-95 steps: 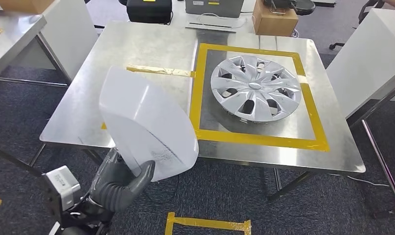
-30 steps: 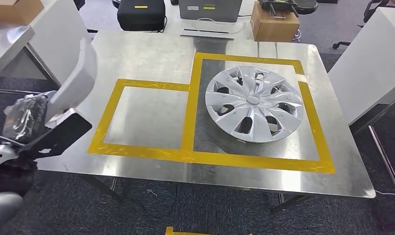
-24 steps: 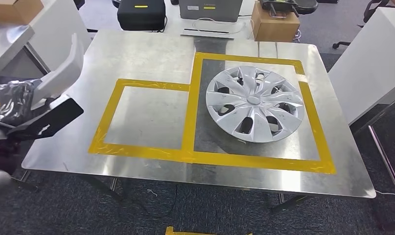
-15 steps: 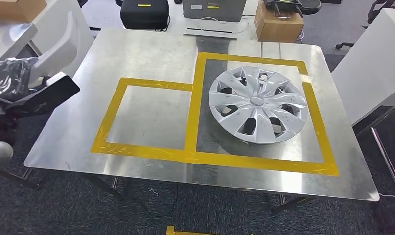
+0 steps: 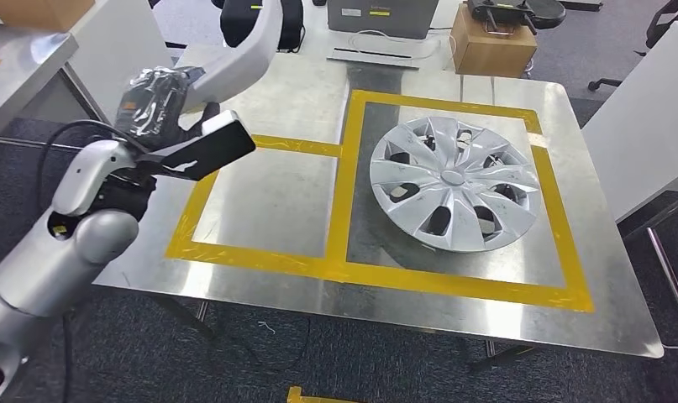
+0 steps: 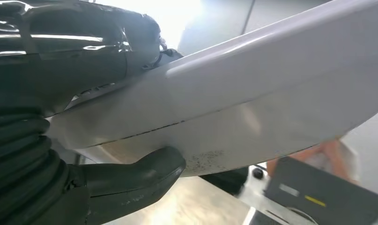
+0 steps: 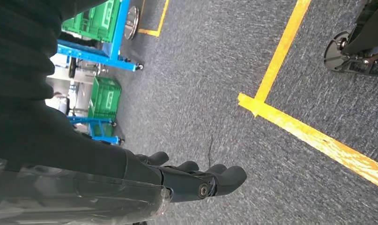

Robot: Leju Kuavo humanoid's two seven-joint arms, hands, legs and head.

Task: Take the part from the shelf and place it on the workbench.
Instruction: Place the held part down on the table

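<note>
Over the counter's (image 5: 260, 84) far-left corner, at about ten o'clock from the taped squares, the left hand (image 5: 159, 96) holds the white part (image 5: 243, 46) up in the air. From the left wrist, the thick thumb (image 6: 144, 171) presses under the part's (image 6: 252, 103) curved shell while the darker fingers (image 6: 74, 51) clamp it from the other side, so the grip is firm. The part sits clear of the metal surface, its long edge tilted up toward twelve o'clock.

On the counter, yellow tape marks two joined frames: a smaller one (image 5: 192, 222) at nine o'clock and a larger one (image 5: 562, 243) at three o'clock. A silver hubcap (image 5: 453, 180) lies flat inside the larger frame. A cardboard box (image 5: 491, 42) and a black case (image 5: 293, 17) stand beyond the far edge at twelve o'clock.

Seen from its own wrist, the right hand (image 7: 187, 180) hangs above grey carpet (image 7: 215, 84) crossed by yellow floor tape (image 7: 313, 138); its fingers (image 7: 224, 177) are loosely curled with gaps between them, released and holding nothing.
</note>
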